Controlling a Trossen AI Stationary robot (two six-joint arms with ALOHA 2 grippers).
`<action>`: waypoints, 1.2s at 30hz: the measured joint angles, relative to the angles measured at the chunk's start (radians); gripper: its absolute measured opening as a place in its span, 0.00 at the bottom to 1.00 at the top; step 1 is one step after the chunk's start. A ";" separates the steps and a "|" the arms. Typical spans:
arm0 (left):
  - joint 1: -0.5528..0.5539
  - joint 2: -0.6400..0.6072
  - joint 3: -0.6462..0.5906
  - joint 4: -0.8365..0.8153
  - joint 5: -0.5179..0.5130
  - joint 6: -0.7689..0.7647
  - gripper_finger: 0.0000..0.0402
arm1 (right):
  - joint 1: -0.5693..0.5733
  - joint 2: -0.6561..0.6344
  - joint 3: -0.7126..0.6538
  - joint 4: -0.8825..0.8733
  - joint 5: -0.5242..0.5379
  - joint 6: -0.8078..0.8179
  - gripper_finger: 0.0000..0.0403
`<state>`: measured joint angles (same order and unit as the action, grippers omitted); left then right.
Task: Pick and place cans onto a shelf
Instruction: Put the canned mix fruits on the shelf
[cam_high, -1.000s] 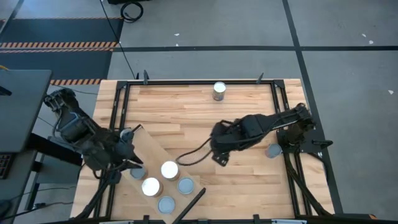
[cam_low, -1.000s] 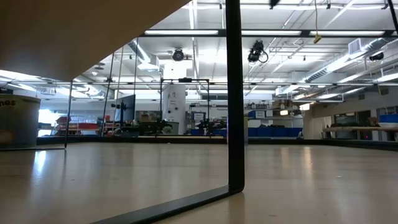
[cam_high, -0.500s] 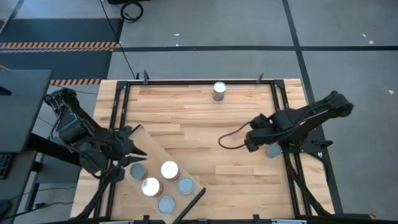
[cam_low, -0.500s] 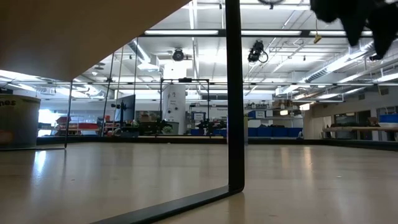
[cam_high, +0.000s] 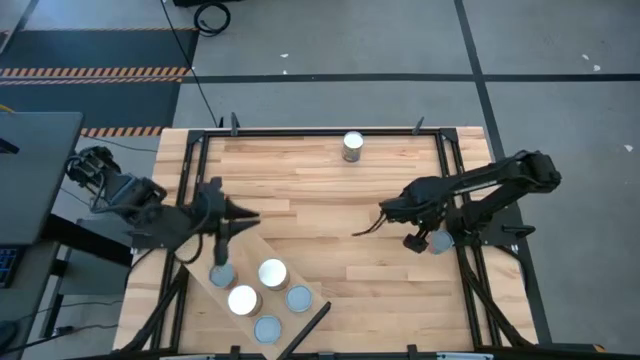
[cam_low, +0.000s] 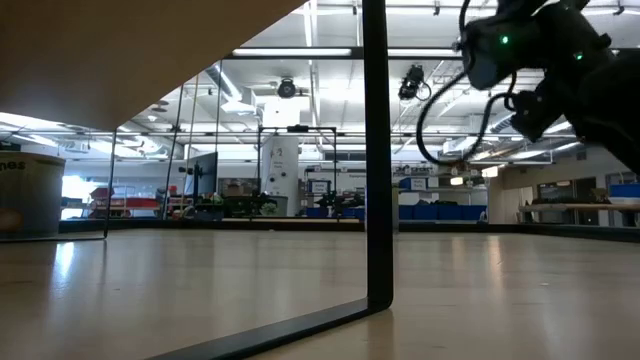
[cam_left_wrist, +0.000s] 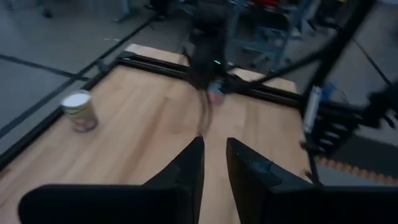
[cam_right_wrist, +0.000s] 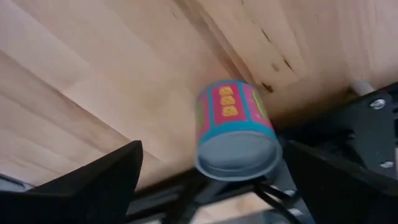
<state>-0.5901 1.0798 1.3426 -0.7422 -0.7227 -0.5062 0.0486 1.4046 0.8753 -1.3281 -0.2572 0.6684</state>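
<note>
- Shelf (cam_high: 262, 262): long pale wood plank, lying aslant at the table's near left, dark bar at its near end.
- Five cans upright on the shelf: white-topped (cam_high: 273, 273) and (cam_high: 243, 299); grey-blue-topped (cam_high: 222, 274), (cam_high: 299, 298), (cam_high: 266, 328).
- Lone can (cam_high: 352, 146): upright, silvery top, at the table's far edge.
- Pink-and-blue labelled can (cam_right_wrist: 237, 130): grey top, at the table's right edge beside the black frame.

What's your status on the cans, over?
Right gripper open over the pink-and-teal can at the table's right edge. Left gripper narrow, empty, above the shelf. Nothing blocking.
</note>
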 joint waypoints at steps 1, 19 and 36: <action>0.021 0.000 0.000 0.004 0.000 -0.002 0.18 | -0.006 0.015 0.000 -0.009 -0.003 -0.032 0.99; 0.139 0.000 0.000 0.006 0.013 0.006 0.18 | -0.038 0.269 -0.068 -0.001 -0.121 -0.201 0.94; 0.139 -0.003 0.000 -0.008 0.154 0.074 0.18 | -0.029 0.446 -0.039 -0.002 -0.055 -0.332 0.77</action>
<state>-0.4507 1.0771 1.3426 -0.7498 -0.5683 -0.4319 0.0199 1.8511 0.8365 -1.3303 -0.3126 0.3361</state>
